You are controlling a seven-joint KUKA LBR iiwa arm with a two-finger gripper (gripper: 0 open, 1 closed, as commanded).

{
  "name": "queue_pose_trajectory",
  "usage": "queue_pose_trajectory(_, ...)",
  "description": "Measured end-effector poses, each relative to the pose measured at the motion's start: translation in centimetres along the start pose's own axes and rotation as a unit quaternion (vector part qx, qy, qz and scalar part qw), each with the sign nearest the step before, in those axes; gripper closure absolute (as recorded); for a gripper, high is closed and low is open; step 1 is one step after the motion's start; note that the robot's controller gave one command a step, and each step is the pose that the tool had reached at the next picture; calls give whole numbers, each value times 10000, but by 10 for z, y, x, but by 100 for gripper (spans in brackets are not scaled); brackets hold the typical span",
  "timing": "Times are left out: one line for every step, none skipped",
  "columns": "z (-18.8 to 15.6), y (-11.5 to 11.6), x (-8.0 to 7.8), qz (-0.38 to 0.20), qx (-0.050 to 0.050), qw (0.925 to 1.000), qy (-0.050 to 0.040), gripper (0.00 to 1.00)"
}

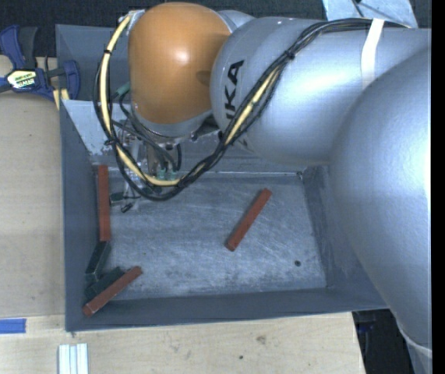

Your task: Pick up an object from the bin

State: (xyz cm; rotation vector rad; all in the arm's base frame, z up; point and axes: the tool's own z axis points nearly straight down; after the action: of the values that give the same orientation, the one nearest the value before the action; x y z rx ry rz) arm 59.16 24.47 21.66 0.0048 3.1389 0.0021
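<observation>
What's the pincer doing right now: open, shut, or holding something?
Pincer: cannot be told; it hangs near the bin's upper-left corner, beside the reddish-brown stick along the left wall.

Silver arm (pixel 339 92) lettered KUKA, orange wrist cover (pixel 171 61), yellow and black cables (pixel 107 84)

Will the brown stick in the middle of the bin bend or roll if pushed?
The brown stick looks straight with flat sides, so probably stiff and more likely to slide than roll. It looks thin, so likely light.
</observation>
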Motion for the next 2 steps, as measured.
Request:
queue_pose_trajectory(138, -47, 2, -2333, 9, 9724, 32, 0)
queue_pose_trajectory(116, -44, 32, -1274, 3, 9919, 10, 0)
